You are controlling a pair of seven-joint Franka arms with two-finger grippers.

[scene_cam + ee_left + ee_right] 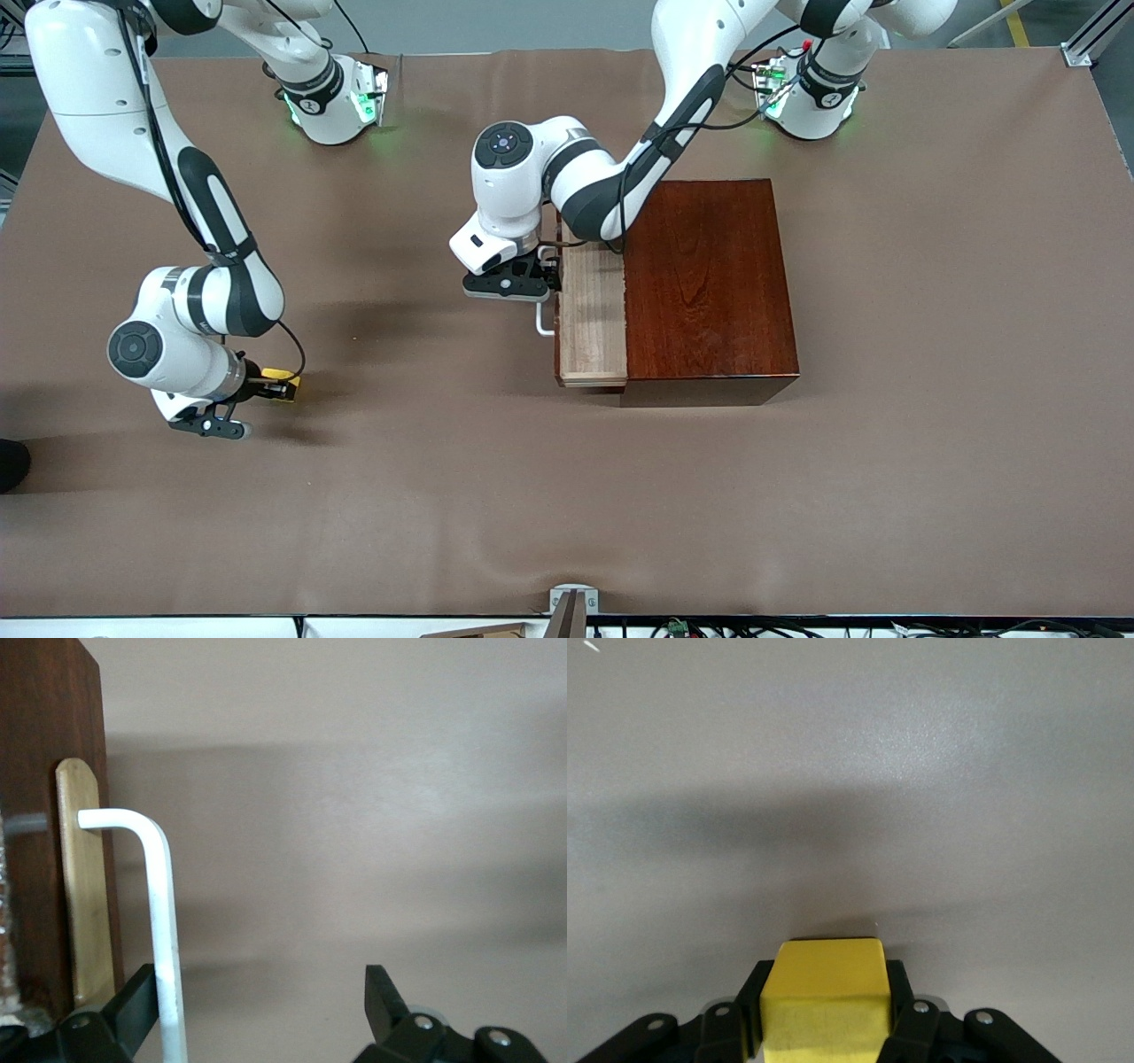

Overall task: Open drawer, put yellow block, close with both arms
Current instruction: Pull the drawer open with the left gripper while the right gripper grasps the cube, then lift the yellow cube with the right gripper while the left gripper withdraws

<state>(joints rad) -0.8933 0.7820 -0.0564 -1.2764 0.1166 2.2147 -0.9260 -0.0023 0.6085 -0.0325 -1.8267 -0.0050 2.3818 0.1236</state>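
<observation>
1. My right gripper (270,387) is clamped on the yellow block (282,385), both fingers flat against its sides in the right wrist view (824,1005); it sits low over the bare table (930,487), toward the right arm's end.

2. My left gripper (542,270) is at the white handle (543,321) of the drawer (592,319). Its fingers are spread wide, and the bar (166,939) runs just inside one fingertip, so I grip nothing firmly there.

3. The drawer tray is pulled part way out of the dark wooden box (709,283), which stands near the middle of the table, toward the left arm's end.

4. The relation that matters: the drawer lies well apart from my loaded gripper, along the table toward the left arm's end, its open mouth a strip running from the base edge toward the front-camera edge.

5. My judgement: the right arm carries the block across; that strip looks narrow, so more opening may help.
</observation>
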